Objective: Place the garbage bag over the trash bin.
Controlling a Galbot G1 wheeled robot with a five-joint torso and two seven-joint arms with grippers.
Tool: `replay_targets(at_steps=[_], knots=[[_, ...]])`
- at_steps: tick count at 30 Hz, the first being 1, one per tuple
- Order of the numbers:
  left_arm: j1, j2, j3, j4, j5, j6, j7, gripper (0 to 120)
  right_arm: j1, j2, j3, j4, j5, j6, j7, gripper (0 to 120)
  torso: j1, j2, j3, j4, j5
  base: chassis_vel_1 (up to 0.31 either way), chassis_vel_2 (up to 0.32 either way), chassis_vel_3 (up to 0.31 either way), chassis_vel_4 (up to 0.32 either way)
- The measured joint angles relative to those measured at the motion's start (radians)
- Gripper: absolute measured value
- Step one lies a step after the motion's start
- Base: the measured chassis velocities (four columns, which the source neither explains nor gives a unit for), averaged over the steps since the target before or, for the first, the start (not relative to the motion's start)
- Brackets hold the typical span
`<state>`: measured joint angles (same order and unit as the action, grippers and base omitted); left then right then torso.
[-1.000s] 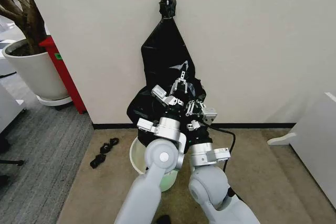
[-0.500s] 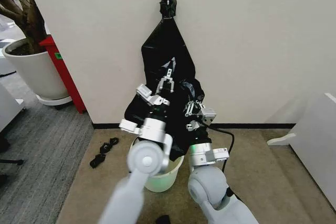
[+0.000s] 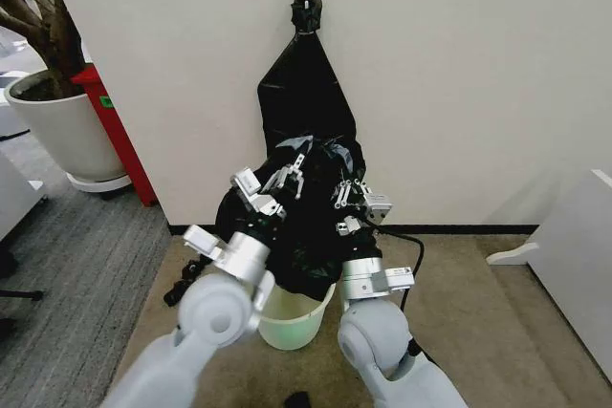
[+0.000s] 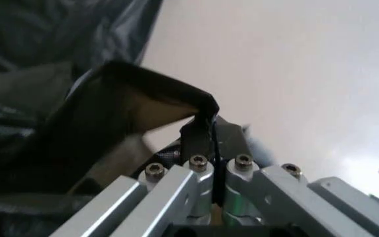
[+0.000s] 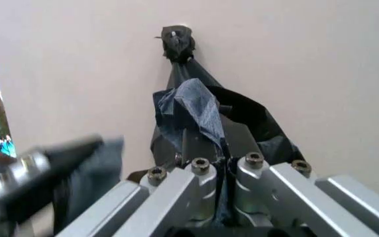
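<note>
Left tool [image 3: 297, 168] and right tool [image 3: 343, 190] each clamped on an edge of the garbage bag [image 3: 296, 231], bag draped between them above the trash bin [image 3: 287, 324]

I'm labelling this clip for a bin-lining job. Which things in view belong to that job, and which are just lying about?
Part of the job:
- garbage bag, pinched by both tools
- trash bin, below the bag
- left tool
- right tool

Just lying about:
- hanging black bag bundle on the wall
- plant pot
- small black items on the floor
</note>
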<state>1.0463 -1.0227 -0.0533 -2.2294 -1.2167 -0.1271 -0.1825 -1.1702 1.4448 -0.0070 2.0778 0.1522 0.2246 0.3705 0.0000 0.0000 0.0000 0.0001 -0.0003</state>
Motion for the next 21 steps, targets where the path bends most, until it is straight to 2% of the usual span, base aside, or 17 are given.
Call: replay_targets(at_steps=[2, 7, 8, 15, 18, 21], knots=[[0.000, 0.013, 0.004, -0.002, 0.000, 0.002, -0.008, 0, 0.000, 0.000, -0.001, 0.000, 0.000, 0.000, 0.000, 0, 0.000, 0.000, 0.000, 0.0000, 0.0000, 0.000, 0.000, 0.000, 0.000], [-0.021, 0.148, 0.053, -0.027, -0.019, 0.019, -0.067, 0, -0.005, 0.015, -0.017, 0.000, -0.012, 0.000, -0.002, 0, 0.000, 0.000, 0.000, -0.0002, -0.0002, 0.000, 0.000, 0.000, 0.000], [-0.021, 0.148, 0.053, -0.027, -0.019, 0.019, -0.067, 0, -0.005, 0.015, -0.017, 0.000, -0.012, 0.000, -0.002, 0, 0.000, 0.000, 0.000, -0.0002, -0.0002, 0.000, 0.000, 0.000, 0.000], [-0.050, 0.349, 0.082, -0.076, -0.042, 0.022, -0.060, 0, 0.005, 0.040, -0.045, -0.009, -0.041, -0.013, -0.004, 0, 0.000, 0.000, 0.000, 0.0000, 0.0002, 0.000, 0.000, 0.000, 0.000], [-0.045, 0.380, 0.074, -0.090, -0.041, 0.025, -0.056, 0, 0.007, 0.036, -0.046, -0.008, -0.061, -0.040, 0.008, 0, 0.000, 0.000, 0.000, 0.0001, 0.0004, 0.000, 0.000, 0.000, 0.000], [-0.038, 0.408, 0.058, -0.097, -0.033, 0.024, -0.053, 0, -0.015, -0.019, -0.048, 0.015, -0.069, -0.127, 0.042, 0, 0.000, 0.000, 0.000, 0.0000, 0.0002, 0.000, 0.000, 0.000, 0.000]])
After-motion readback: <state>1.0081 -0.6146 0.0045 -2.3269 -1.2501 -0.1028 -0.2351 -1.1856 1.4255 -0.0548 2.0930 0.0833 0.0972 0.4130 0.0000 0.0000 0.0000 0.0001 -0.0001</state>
